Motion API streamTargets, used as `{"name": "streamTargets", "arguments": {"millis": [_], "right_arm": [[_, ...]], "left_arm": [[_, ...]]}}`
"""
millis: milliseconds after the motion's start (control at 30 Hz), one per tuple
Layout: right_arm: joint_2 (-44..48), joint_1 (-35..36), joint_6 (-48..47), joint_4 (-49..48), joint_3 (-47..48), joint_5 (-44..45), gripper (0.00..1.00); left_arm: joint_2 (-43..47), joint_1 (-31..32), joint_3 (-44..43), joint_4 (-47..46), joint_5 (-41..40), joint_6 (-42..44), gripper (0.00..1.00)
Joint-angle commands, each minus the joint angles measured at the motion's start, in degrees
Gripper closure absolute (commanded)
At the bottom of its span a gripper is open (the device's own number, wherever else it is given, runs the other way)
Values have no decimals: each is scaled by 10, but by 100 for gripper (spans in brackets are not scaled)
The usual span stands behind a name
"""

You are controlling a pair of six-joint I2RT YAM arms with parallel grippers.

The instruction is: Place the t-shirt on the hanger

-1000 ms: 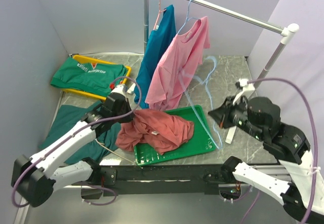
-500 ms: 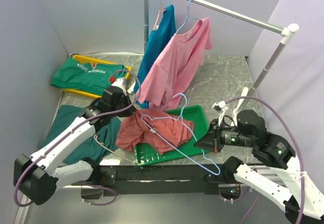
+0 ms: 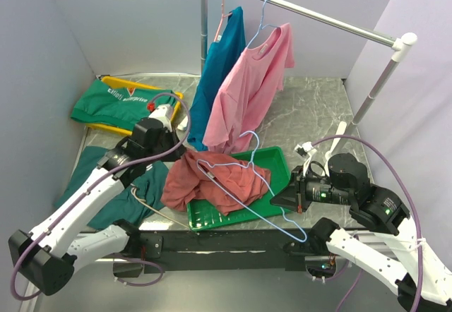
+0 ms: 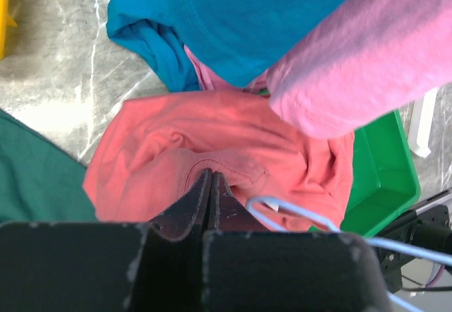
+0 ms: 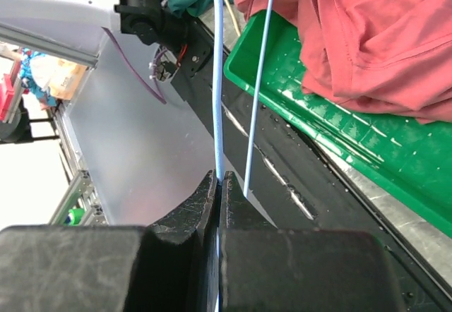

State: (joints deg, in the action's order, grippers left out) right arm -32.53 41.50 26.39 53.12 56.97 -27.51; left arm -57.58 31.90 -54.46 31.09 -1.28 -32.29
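Note:
The salmon-red t-shirt [image 3: 212,181] lies crumpled, half on the green tray and half on the table; it also fills the left wrist view [image 4: 212,135] and shows at the top right of the right wrist view [image 5: 381,37]. The light blue wire hanger [image 3: 257,153] lies slanted over it, with its hook toward the back. My right gripper [image 3: 282,198] [image 5: 217,178] is shut on the hanger [image 5: 217,79] at its near corner. My left gripper [image 3: 176,155] [image 4: 210,174] is shut, tips at the t-shirt's collar seam, with no fabric visible between them. The hanger's wire [image 4: 299,209] lies just right of those tips.
The green tray [image 3: 212,219] sits at the front centre. A pink t-shirt [image 3: 247,93] and a teal-blue t-shirt [image 3: 219,65] hang from the rail [image 3: 318,15] behind it. Green garments lie at the back left [image 3: 123,104] and front left [image 3: 106,178].
My right arm swung the hanger from the back right down over the t-shirt, then held still. My left gripper rose slightly and stayed shut.

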Motion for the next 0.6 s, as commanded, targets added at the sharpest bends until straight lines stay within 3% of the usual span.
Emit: {"name": "streamTargets", "arguments": {"millis": [0,333,567], "right_arm": [[2,3,-16,-29,17,7,100],[-7,3,-34,-23,-15,-3,100],[-15,13,-23,-86,-41,-60,100]], "left_arm": [[20,-2,-22,20,6,25,99],[35,-3,-32,24,8,28,99],[31,-2,-63,30,8,47,99]]}}
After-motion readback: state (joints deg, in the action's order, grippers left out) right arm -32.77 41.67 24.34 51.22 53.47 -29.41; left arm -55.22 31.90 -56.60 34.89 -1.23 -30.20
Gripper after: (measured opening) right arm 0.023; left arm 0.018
